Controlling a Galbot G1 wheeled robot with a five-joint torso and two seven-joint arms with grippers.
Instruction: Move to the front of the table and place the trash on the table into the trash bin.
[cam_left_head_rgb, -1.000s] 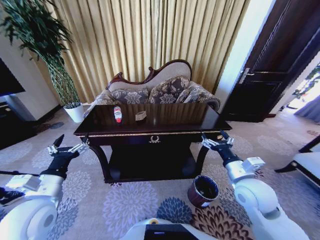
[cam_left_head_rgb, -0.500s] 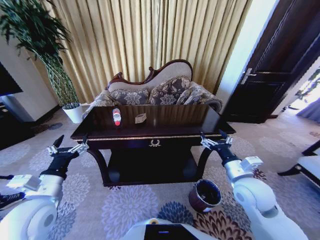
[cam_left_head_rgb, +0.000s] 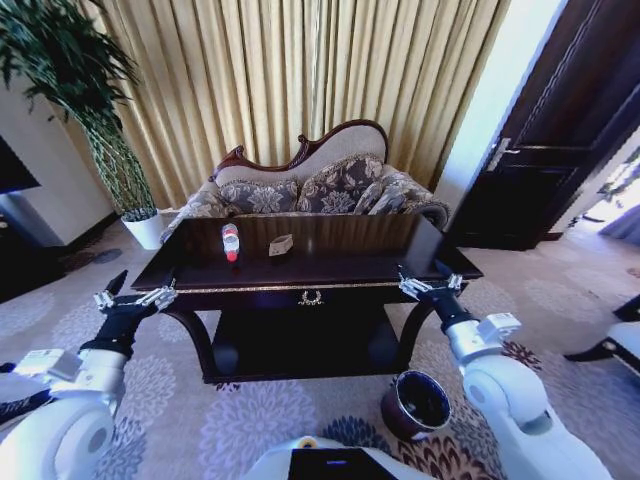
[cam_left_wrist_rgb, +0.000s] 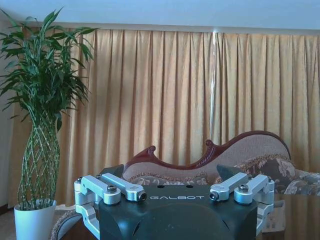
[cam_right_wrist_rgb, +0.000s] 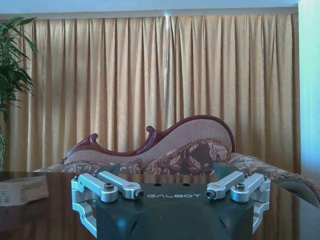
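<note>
**A:** Where is the trash right now?

**B:** On the desk (cam_left_head_rgb: 330, 262). A clear bottle with a red cap and label (cam_left_head_rgb: 231, 241) lies on the dark top toward the desk's left end, and a small tan box-like piece (cam_left_head_rgb: 281, 244) sits just beside it, nearer the desk's middle. I can't make out a paper wad. The trash bin (cam_left_head_rgb: 417, 404) stands on the carpet below the desk's front right corner, beside its curved leg.

**A:** And the pincers?

**B:** The left pincer (cam_left_head_rgb: 131, 297) hangs in front of the desk's left corner, outside the leg, fingers spread wide and holding nothing. The right pincer (cam_left_head_rgb: 430, 285) is at the desk's front right edge, above the bin, equally wide open and empty. From the right wrist view the tan box (cam_right_wrist_rgb: 22, 190) is off to one side on the glossy top.

**A:** So which step is this?

**B:** I'd judge it the approach: the robot faces the desk's front with the gold emblem roughly centred, and nothing has been picked up.

**A:** What does the next move call for?

**B:** Probably closing in on the desk until the bottle or box is within reach, then lowering one open pincer over it. The bottle lies on its side, so it may roll if nudged. The bin, close to the desk's right leg, suits a drop by the right arm.
</note>
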